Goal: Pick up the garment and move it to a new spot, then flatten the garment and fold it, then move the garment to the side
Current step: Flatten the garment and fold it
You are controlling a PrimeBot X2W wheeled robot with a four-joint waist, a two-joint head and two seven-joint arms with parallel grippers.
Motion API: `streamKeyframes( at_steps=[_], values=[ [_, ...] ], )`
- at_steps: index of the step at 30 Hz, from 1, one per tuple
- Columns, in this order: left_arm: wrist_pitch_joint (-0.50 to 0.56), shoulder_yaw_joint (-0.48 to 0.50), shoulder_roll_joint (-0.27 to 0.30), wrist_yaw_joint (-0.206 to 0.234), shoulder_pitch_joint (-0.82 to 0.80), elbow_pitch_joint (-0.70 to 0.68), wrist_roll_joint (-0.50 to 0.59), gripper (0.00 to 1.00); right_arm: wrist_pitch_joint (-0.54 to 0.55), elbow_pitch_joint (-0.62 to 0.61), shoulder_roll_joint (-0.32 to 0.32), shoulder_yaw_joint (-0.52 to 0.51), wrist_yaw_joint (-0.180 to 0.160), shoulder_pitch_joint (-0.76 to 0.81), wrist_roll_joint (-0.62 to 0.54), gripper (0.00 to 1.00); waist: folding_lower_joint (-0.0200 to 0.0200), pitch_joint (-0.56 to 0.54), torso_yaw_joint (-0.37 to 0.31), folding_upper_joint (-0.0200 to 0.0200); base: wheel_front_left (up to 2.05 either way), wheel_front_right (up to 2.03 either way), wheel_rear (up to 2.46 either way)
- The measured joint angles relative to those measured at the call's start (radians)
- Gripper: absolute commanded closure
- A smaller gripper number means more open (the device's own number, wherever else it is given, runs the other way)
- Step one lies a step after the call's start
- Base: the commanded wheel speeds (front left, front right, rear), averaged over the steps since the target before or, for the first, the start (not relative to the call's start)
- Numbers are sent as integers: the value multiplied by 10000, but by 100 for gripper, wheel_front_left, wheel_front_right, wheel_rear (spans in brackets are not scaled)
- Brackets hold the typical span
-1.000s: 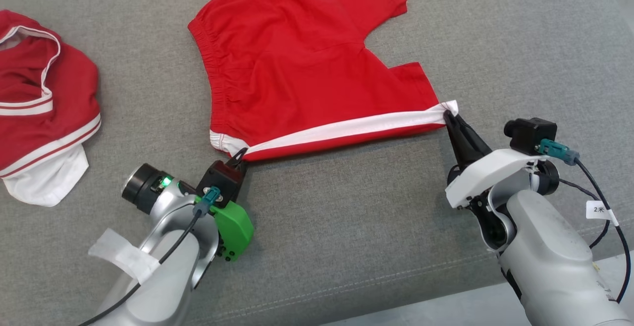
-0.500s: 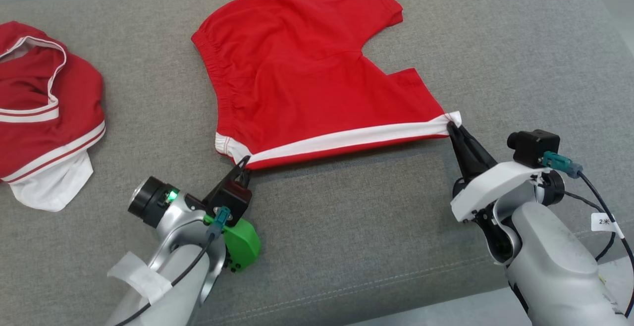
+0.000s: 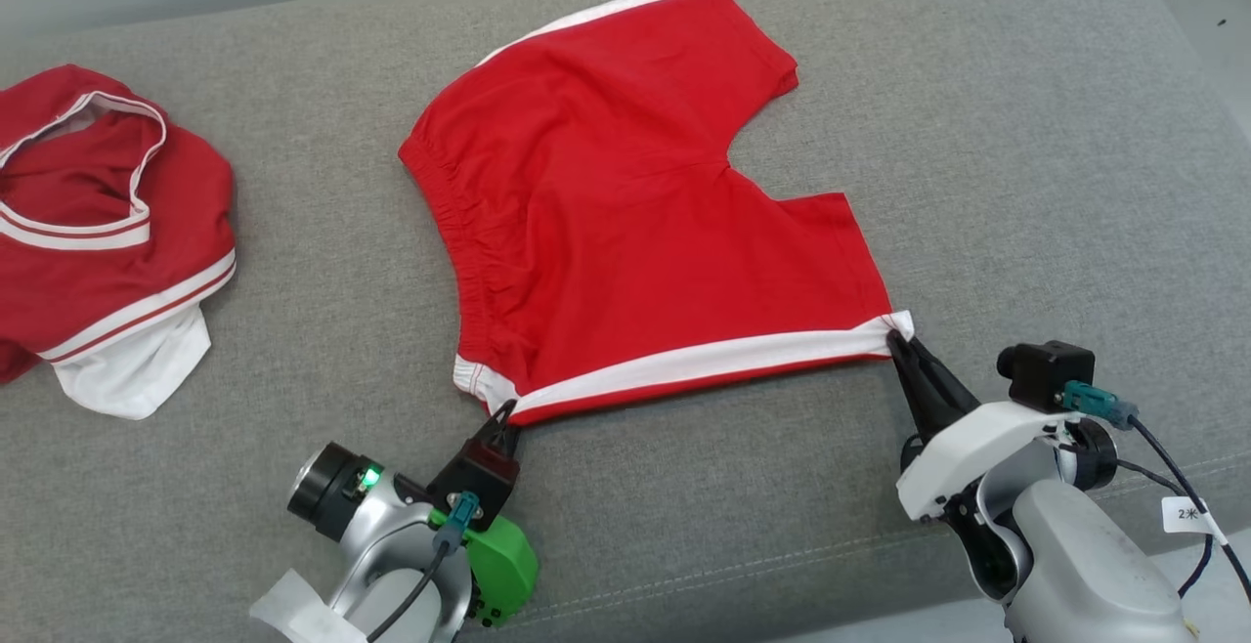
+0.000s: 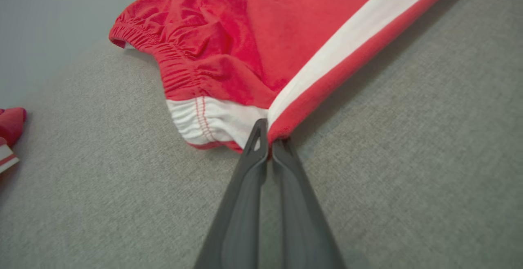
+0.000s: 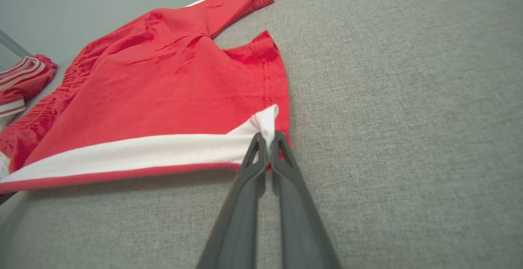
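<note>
I am looking across the grey padded surface [image 3: 1026,115], where the red shorts [image 3: 625,223] are lying spread and nearly smooth at its middle. So I am judging the relocating done and the flattening almost finished, with the folding and the shift aside waiting. I am leaving the other red garment [image 3: 98,223] alone at far left. My left gripper [image 3: 507,414] is pinching the waistband corner, and my right gripper [image 3: 895,340] is clenching the white-striped hem corner.
</note>
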Motion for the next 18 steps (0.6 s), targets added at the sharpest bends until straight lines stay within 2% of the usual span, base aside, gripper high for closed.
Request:
streamKeyframes(
  at_steps=[18],
  values=[
    [-10, -159, -104, 17, 543, 98, -261, 100, 0, 575, 127, 142, 0, 363, -238, 100, 0, -492, -29, 0, 0, 0, 0]
  ],
)
